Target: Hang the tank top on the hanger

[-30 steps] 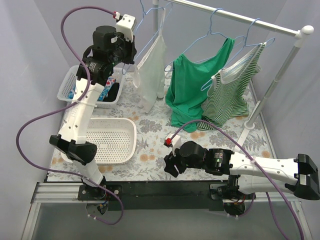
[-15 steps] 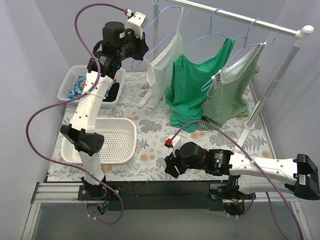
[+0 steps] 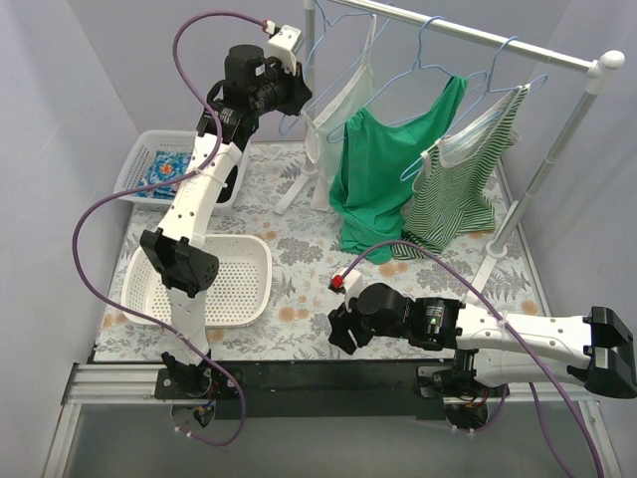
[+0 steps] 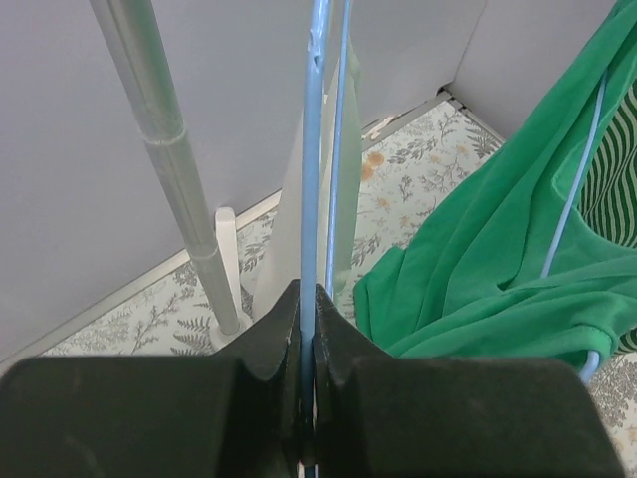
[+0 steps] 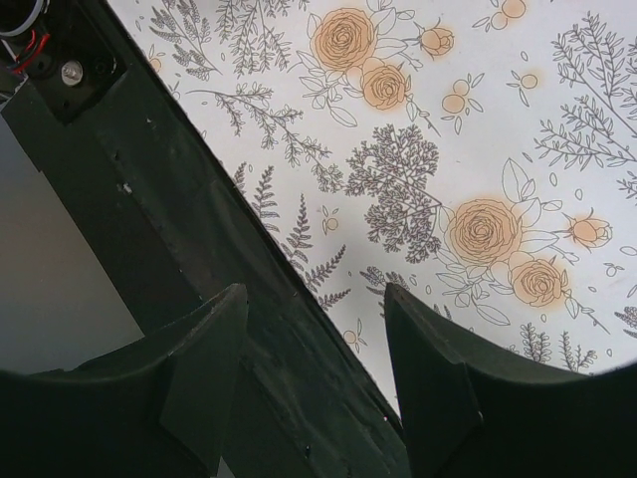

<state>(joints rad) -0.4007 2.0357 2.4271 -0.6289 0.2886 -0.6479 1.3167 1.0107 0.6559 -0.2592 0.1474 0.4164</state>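
Observation:
The white tank top hangs on a light-blue wire hanger at the left end of the rail, next to the green top. My left gripper is raised high and shut on the hanger's wire; in the left wrist view the blue wire runs straight up from between the closed jaws, with the pale fabric behind it. My right gripper is open and empty, low over the table's front edge, and its wrist view shows the table's black front edge and the floral cloth between the jaws.
A green top and a green-and-white striped top hang on the silver rail. The rail's left post stands close to my left gripper. Two white baskets sit at the left.
My left gripper has carried the hanger with the white tank top to the right, at the rail's left end. The right arm has not moved.

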